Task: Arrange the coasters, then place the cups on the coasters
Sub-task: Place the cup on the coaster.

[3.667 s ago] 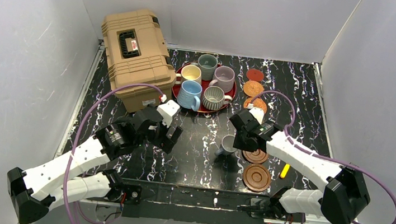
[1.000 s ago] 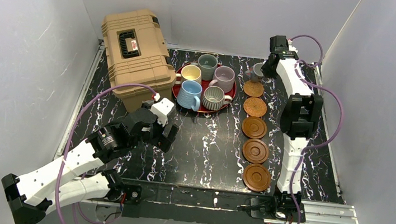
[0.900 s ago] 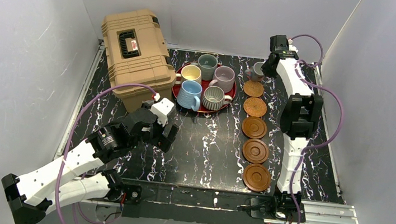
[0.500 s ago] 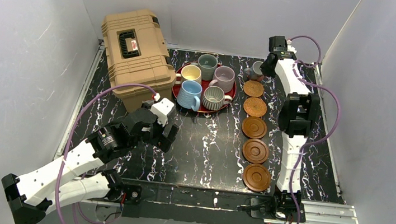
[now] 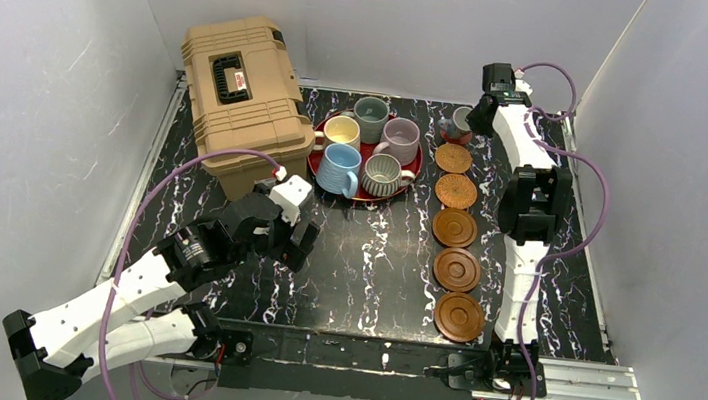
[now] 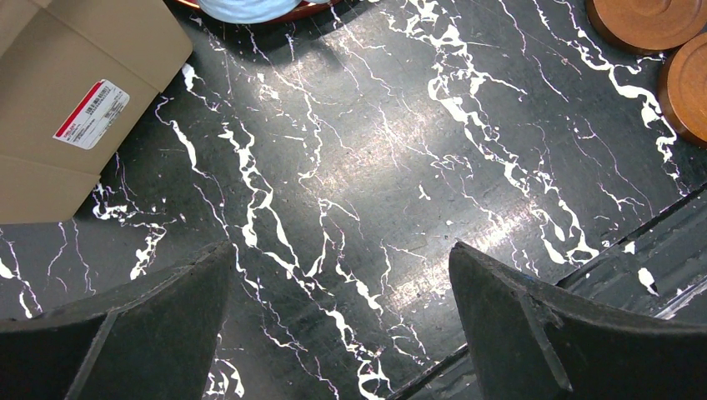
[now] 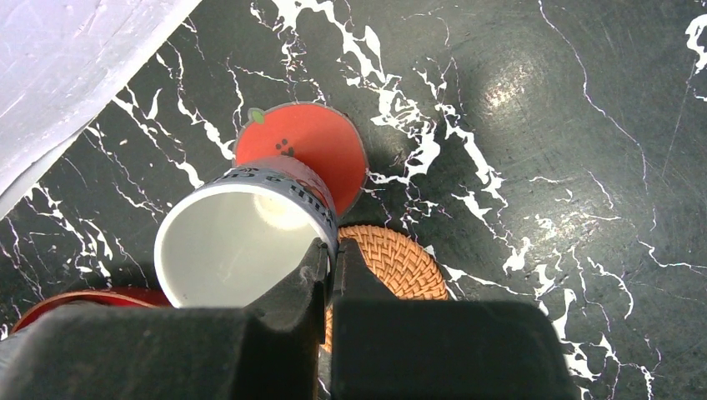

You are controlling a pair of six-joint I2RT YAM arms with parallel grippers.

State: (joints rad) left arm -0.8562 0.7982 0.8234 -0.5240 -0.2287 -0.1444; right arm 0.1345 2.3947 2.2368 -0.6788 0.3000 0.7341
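My right gripper [image 5: 471, 121] [image 7: 333, 248] is shut on the rim of the small white cup [image 5: 460, 121] [image 7: 233, 242], one finger inside and one outside. It holds the cup tilted over the pinkish-red coaster [image 7: 304, 146] at the far end of the coaster column. Nearer lie two orange woven coasters [image 5: 453, 158] [image 5: 456, 191], then three brown wooden ones [image 5: 454, 228] [image 5: 456, 269] [image 5: 460, 316]. The cream-yellow [image 5: 342, 131], grey-green [image 5: 372, 114], lilac [image 5: 401, 135], light blue [image 5: 340, 168] and ribbed grey [image 5: 383, 173] cups stand on the red tray [image 5: 314, 160]. My left gripper [image 5: 297, 244] [image 6: 340, 250] hangs open over bare tabletop.
A tan toolbox [image 5: 241, 97] [image 6: 67, 92] stands at the back left beside the tray. White walls close in the black marbled table on three sides. The right arm stretches along the right side of the coaster column.
Since the oldest frame the right arm carried the small white cup from mid-table to the far coaster. In the last second it edged slightly toward the back. The left arm has barely moved.
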